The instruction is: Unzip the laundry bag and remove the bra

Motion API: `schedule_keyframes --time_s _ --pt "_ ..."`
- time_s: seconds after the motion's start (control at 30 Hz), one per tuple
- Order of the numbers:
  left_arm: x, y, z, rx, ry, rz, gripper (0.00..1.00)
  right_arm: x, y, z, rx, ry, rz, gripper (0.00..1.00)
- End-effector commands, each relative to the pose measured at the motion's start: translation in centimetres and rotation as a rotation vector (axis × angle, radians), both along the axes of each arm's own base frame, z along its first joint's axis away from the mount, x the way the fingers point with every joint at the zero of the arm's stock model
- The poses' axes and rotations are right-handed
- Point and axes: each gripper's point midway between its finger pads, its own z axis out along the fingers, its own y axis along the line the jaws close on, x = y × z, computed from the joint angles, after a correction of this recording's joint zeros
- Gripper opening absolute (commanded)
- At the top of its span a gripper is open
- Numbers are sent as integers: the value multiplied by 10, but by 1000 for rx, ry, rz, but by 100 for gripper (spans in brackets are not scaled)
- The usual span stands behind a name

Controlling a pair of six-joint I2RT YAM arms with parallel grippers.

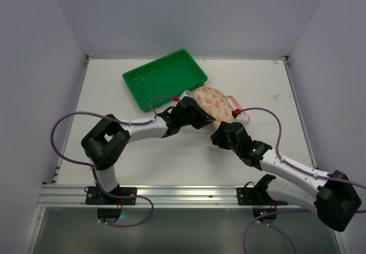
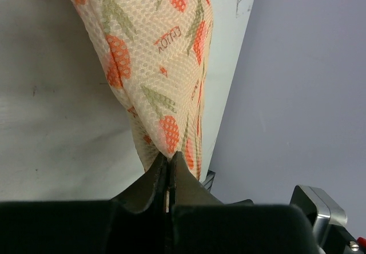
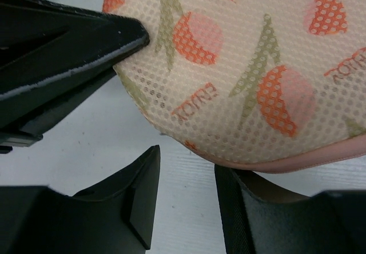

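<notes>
The laundry bag (image 1: 215,103) is a cream-pink mesh case with orange-pink print. It lies closed in the middle of the table. My left gripper (image 1: 197,115) is shut on a fold of the bag's mesh (image 2: 166,134) at its left side. My right gripper (image 1: 220,129) is open at the bag's near edge. Its fingers (image 3: 143,179) stand apart above the table just below the bag's pink trim (image 3: 297,165), and the right finger is partly under that edge. The left fingers show in the right wrist view (image 3: 68,42). The bra is hidden.
A green plastic tray (image 1: 163,78) stands behind the bag, to the left. The bag's pink loop (image 1: 233,100) sticks out on its right side. Grey walls close the table at the back and sides.
</notes>
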Motion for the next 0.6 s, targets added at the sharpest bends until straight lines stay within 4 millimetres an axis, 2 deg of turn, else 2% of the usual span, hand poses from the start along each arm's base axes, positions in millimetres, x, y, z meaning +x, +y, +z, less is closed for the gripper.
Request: schedule_keyframes --time_s 0.0,0.23,0.37,0.57 --pt "0 -6 34 -60 -30 31 0 29 8 41 71 -141 -80 45" --pt "1 -10 40 -62 -42 47 0 42 9 57 55 -200 -97 45" --pt "0 -9 43 -57 -48 44 0 46 8 52 28 -179 -121 44" --pt "-4 -6 39 -46 -45 37 0 50 5 51 -3 -167 -146 34"
